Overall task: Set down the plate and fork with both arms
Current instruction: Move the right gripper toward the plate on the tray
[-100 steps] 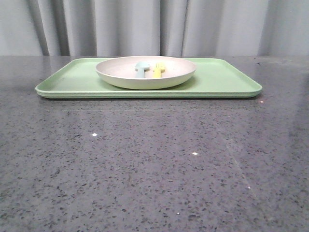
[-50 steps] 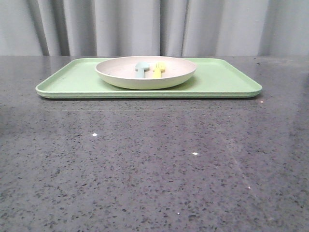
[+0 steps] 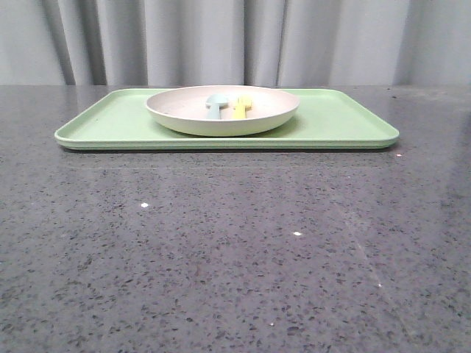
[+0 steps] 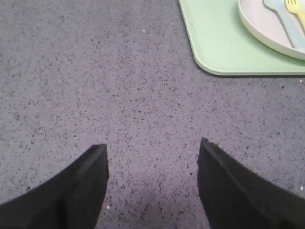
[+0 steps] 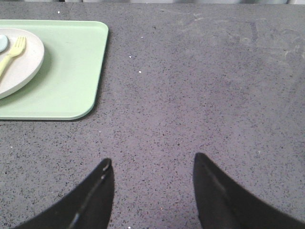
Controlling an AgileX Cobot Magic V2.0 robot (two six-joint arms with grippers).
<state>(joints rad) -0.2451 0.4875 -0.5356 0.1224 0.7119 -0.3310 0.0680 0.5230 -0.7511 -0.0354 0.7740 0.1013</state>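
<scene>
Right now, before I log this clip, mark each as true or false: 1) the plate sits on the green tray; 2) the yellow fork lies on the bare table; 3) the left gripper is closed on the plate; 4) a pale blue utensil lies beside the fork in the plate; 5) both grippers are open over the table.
1) True: the plate rests on the tray.
2) False: the fork lies inside the plate, not on the table.
3) False: the left gripper is open, hanging over bare table, away from the tray's corner.
4) True: the pale blue utensil lies next to the fork in the plate.
5) True: the right gripper is open too, holding nothing.
</scene>
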